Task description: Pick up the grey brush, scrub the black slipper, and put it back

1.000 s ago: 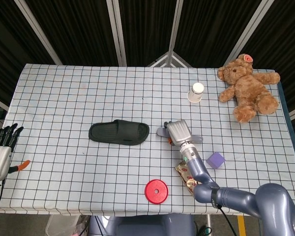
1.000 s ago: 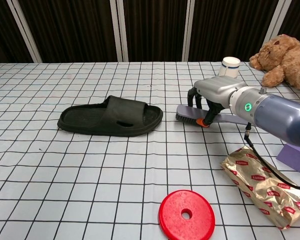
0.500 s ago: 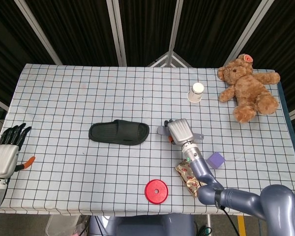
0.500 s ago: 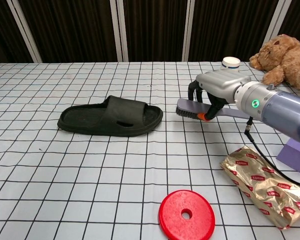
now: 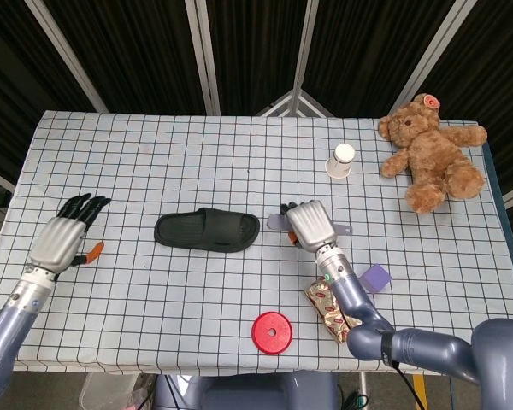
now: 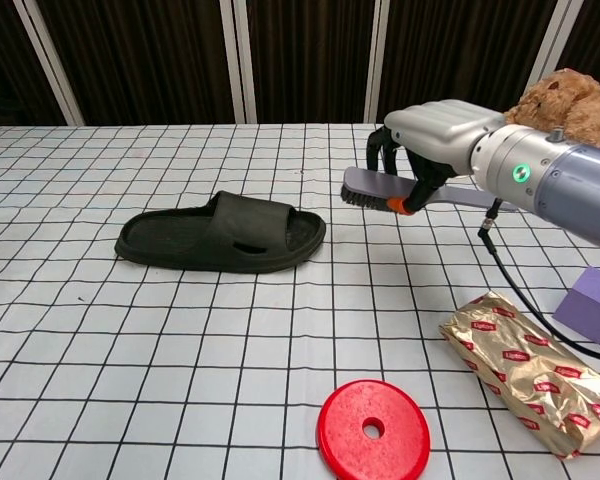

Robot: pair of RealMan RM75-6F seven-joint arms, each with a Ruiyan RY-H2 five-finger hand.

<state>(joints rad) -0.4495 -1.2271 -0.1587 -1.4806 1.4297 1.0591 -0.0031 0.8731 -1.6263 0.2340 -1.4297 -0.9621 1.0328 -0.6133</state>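
The black slipper [image 5: 207, 230] [image 6: 223, 235] lies flat in the middle of the checked table, toe end to the right. My right hand [image 5: 309, 225] [image 6: 432, 130] grips the grey brush [image 6: 372, 188] [image 5: 276, 223] by the rear of its head and holds it above the table, bristles down, just right of the slipper. At the table's left side my left hand [image 5: 64, 235] hovers with its fingers spread and nothing in it; the chest view does not show it.
A red disc [image 5: 272, 331] [image 6: 373, 430] lies near the front edge. A gold foil packet [image 6: 525, 371] and a purple block [image 5: 375, 277] sit at the right front. A white cup [image 5: 341, 160] and a teddy bear [image 5: 431, 151] stand at the back right.
My right hand has lifted the brush off the table and moved it slightly toward the slipper. The left hand has come in over the table's left side.
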